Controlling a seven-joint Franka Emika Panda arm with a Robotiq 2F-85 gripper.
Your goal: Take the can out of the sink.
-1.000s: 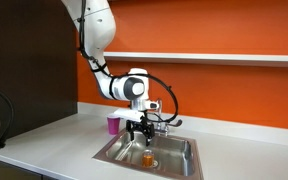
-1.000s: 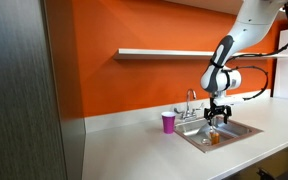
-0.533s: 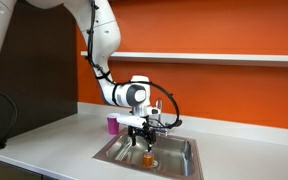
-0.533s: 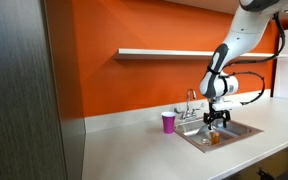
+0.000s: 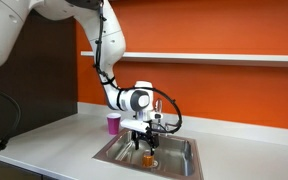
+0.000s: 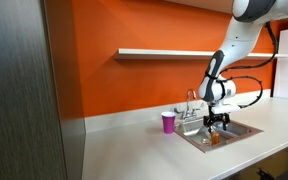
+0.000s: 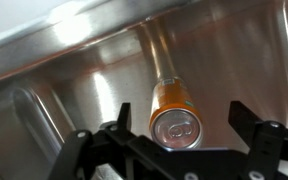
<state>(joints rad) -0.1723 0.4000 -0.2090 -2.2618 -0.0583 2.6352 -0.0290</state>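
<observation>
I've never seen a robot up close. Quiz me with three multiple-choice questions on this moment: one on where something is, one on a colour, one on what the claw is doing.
1. Where is the can? A) on a chair B) upright in the sink C) on the floor
2. What colour is the cup on the counter? A) green B) white C) pink
3. How is the gripper? A) open, a finger on either side of the can B) shut on the can C) holding the cup
Answers: 1 B, the wrist view shows it standing on steel; 2 C, both exterior views show pink; 3 A, gaps show beside the can.
</observation>
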